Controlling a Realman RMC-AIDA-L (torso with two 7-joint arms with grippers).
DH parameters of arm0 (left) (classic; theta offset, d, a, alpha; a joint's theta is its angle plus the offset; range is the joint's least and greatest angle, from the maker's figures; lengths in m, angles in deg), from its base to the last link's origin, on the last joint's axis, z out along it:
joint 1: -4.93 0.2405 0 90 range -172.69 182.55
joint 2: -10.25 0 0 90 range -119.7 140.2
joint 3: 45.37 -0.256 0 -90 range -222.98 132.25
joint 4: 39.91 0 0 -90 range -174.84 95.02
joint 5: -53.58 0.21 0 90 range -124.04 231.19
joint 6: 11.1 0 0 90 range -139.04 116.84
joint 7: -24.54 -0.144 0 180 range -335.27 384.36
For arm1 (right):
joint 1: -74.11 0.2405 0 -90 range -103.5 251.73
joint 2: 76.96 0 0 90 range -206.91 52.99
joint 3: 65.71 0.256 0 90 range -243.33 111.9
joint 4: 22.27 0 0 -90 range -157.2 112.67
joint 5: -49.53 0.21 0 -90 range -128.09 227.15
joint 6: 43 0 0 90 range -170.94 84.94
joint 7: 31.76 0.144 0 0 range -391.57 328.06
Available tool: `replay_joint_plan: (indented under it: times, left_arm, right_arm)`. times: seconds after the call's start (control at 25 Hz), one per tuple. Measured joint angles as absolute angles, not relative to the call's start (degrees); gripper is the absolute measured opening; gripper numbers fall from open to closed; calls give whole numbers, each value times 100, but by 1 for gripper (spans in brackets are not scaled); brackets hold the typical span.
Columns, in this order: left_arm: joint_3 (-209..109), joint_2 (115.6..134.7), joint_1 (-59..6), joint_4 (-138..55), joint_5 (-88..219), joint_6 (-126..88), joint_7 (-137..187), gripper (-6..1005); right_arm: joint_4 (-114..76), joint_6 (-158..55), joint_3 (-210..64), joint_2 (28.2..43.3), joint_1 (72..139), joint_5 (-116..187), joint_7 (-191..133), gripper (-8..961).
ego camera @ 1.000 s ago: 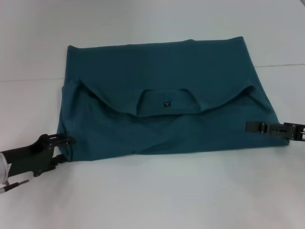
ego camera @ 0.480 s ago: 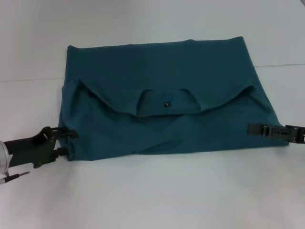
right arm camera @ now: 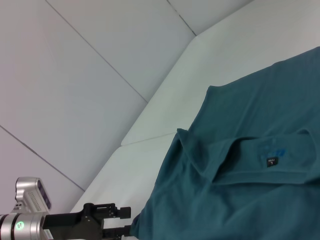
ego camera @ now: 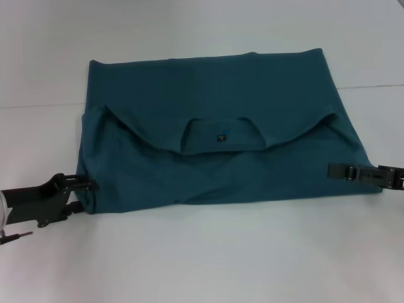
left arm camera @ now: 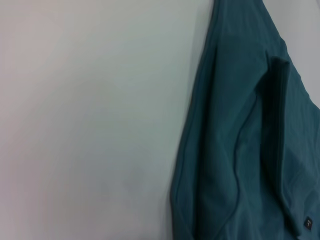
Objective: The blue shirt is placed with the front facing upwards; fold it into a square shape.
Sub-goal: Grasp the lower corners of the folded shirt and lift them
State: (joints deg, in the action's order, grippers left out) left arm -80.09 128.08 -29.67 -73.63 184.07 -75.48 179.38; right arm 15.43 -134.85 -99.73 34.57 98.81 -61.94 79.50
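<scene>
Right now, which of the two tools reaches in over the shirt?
The right tool: its tip overlaps the blue shirt. The left tool only meets the near left corner.

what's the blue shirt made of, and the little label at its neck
The blue shirt looks like soft matte knit fabric, probably cotton: it creases and drapes without shine. The neck label seems a small dark woven tag, too tiny to tell for sure.

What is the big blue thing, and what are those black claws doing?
It's a blue shirt, folded over across the white table, its small dark label facing up mid-shirt. The left gripper meets its near-left corner, and the right gripper its near-right edge.
</scene>
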Motion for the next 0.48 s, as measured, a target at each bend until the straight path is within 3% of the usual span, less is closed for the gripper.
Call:
replay_joint_plan:
  times: [0.48]
  left_arm:
    - [-8221,12802,-3082,-7346,18425,-7503,18022,627]
  right_arm:
    - [1544,-13484,-9973,3456,9847,-6191,7946,762]
